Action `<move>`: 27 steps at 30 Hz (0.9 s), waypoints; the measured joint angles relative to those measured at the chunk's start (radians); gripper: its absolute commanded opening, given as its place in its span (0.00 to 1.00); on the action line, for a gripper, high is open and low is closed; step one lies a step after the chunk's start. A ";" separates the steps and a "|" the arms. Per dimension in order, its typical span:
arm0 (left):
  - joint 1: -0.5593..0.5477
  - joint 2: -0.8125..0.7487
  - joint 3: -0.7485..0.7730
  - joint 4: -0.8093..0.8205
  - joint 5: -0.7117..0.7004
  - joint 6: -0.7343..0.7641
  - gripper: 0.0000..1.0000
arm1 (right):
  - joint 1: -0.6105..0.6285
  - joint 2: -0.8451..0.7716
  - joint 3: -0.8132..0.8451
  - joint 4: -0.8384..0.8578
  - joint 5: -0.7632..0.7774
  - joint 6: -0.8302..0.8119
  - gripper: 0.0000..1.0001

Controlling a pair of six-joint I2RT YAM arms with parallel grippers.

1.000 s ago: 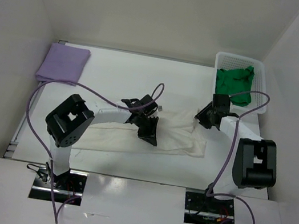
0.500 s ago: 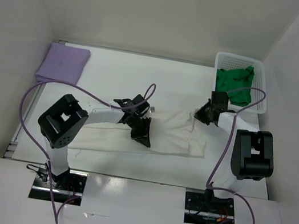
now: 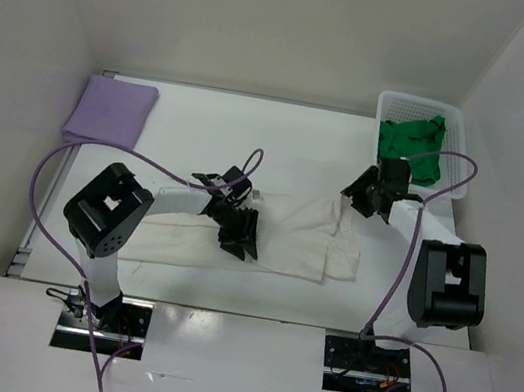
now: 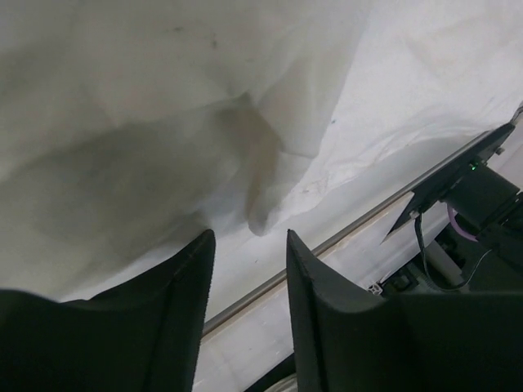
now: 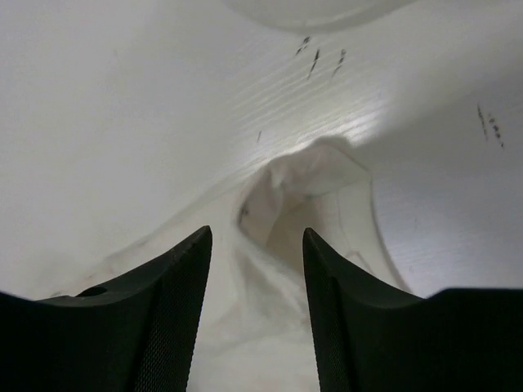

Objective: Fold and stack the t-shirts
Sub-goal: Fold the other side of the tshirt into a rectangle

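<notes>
An off-white t-shirt point(image 3: 295, 237) lies spread and creased across the middle of the table. My left gripper point(image 3: 239, 241) hovers over its middle, open; in the left wrist view the left gripper point(image 4: 248, 238) has nothing between its fingers, and a fold of the off-white t-shirt point(image 4: 147, 122) hangs just beyond them. My right gripper point(image 3: 356, 194) stands open at the shirt's far right corner. In the right wrist view the right gripper point(image 5: 257, 234) frames a bunched peak of off-white cloth point(image 5: 274, 302) without pinching it. A folded lavender t-shirt point(image 3: 111, 111) rests at the back left. A green t-shirt point(image 3: 412, 149) lies crumpled in the basket.
The white mesh basket point(image 3: 425, 105) stands in the back right corner. White walls close in the table on three sides. The table's metal front rail point(image 4: 343, 237) runs near the left gripper. Purple cables arc over both arms.
The left gripper was shut on the off-white shirt and has now opened, letting it drop; the right gripper has opened wider. The left gripper drifted slightly left and nearer; the shirt's right end has sagged into a narrower fold.
</notes>
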 measured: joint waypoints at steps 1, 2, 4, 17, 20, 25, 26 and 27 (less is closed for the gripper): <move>0.000 -0.001 0.002 -0.003 0.000 0.002 0.49 | 0.000 -0.029 -0.013 0.001 -0.016 -0.001 0.55; 0.000 -0.002 0.006 -0.010 0.000 0.007 0.49 | 0.000 -0.057 -0.026 0.000 -0.029 -0.001 0.55; 0.000 -0.011 0.021 -0.031 -0.001 0.025 0.47 | 0.000 -0.099 -0.048 0.002 -0.052 -0.002 0.55; 0.129 0.010 0.281 0.041 -0.023 0.040 0.45 | -0.008 0.074 -0.045 0.040 -0.120 -0.017 0.12; 0.218 0.096 0.284 0.076 -0.039 0.041 0.44 | -0.008 0.079 -0.045 0.044 -0.116 -0.019 0.03; 0.348 0.198 0.235 0.094 -0.023 0.030 0.44 | -0.030 0.074 -0.047 0.037 -0.077 -0.008 0.00; 0.364 0.200 0.223 0.103 -0.002 0.021 0.44 | -0.037 0.070 -0.049 0.032 -0.068 -0.005 0.00; 0.372 0.195 0.213 0.113 0.003 0.020 0.44 | -0.047 0.062 -0.056 0.032 -0.058 -0.003 0.00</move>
